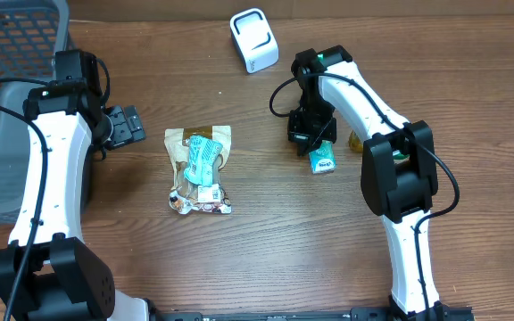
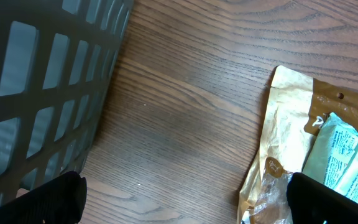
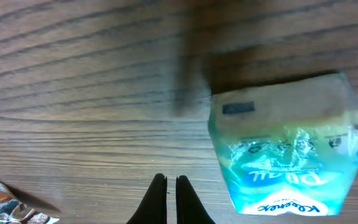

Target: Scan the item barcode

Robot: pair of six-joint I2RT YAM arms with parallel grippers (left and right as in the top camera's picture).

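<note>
Jaws on right closed, empty, beside tissue pack point(image 3: 288, 149); left jaws wide apart, empty

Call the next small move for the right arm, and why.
Probably open the jaws and shift sideways over the tissue pack. The right gripper is shut on nothing, closed over bare table, and the pack lies beside it, not held.
</note>
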